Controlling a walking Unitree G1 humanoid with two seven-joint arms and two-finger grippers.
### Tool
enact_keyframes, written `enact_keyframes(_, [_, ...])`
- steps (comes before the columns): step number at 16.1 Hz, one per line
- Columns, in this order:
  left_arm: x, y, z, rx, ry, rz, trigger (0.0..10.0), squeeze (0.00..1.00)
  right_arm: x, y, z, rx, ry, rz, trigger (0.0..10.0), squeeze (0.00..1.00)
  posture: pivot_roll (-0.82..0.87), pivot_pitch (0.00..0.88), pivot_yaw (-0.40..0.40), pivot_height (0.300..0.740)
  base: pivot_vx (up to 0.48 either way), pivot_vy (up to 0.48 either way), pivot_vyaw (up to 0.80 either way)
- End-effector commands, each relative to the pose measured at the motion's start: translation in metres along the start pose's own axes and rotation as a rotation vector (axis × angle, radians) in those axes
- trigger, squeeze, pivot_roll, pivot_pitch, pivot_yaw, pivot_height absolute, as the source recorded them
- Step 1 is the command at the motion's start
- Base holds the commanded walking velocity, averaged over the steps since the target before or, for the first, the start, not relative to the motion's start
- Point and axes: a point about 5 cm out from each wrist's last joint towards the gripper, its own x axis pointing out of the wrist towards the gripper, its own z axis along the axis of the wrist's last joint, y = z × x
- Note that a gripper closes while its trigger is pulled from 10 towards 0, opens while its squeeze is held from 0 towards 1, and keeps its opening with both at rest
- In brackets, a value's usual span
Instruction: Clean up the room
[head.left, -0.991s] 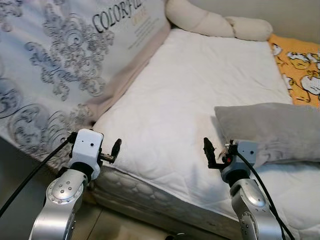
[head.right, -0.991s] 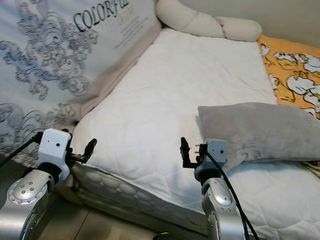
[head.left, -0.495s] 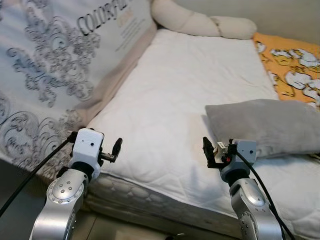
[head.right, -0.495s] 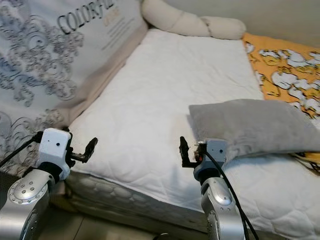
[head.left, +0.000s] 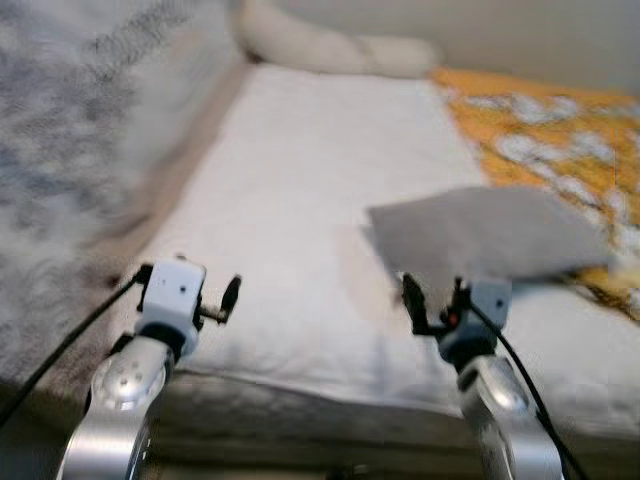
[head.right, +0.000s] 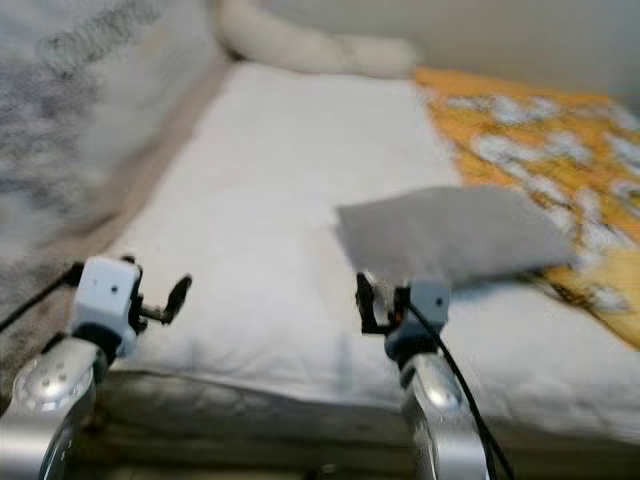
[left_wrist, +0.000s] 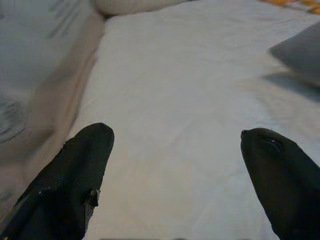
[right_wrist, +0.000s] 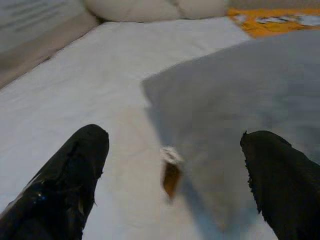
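Bed (head.left: 300, 180) with a white quilted cover lies ahead of the robot, both head views blurred. Grey pillow (head.left: 485, 232) rests flat on the cover toward the robot's right, its far corner overlapping an orange patterned blanket (head.left: 545, 130) that runs along the right side. A long cream bolster (head.left: 320, 50) lies across the head of the bed. On the left, a patterned grey mattress (head.left: 70, 150) leans against the bed's side — its print is too smeared to read.

Left gripper (left_wrist: 175, 172) is raised over the near left edge of the bed, fingers spread wide with nothing between them. Right gripper (right_wrist: 172, 180) hovers just short of the pillow's near edge, fingers likewise parted and empty. A small tag (right_wrist: 171, 170), white and brown, shows at the pillow's near corner — not touched by either finger.
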Motion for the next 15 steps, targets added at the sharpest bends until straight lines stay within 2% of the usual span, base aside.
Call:
enact_keyframes(1, [0.0011, -0.0015, 0.0019, 0.011, -0.006, -0.006, 10.0, 0.0, 0.0008, -0.0029, 0.0069, -0.015, -0.03, -0.008, 10.0, 1.0, -0.01, 0.0, -0.041, 0.74, 0.0, -0.259, 0.0])
enact_keyframes(4, [0.0011, -0.0009, 0.0017, 0.012, -0.006, -0.003, 10.0, 0.0, 0.0008, -0.0029, 0.0062, -0.017, -0.029, -0.009, 10.0, 1.0, -0.01, 0.0, -0.041, 0.74, 0.0, -0.269, 0.0])
enact_keyframes(15, [0.0019, -0.0012, 0.0013, 0.016, -0.003, 0.0, 10.0, 0.0, 0.0006, -0.0045, 0.0037, -0.024, -0.021, -0.016, 10.0, 1.0, 0.0, 0.0, -0.041, 0.74, 0.0, 0.0, 0.0])
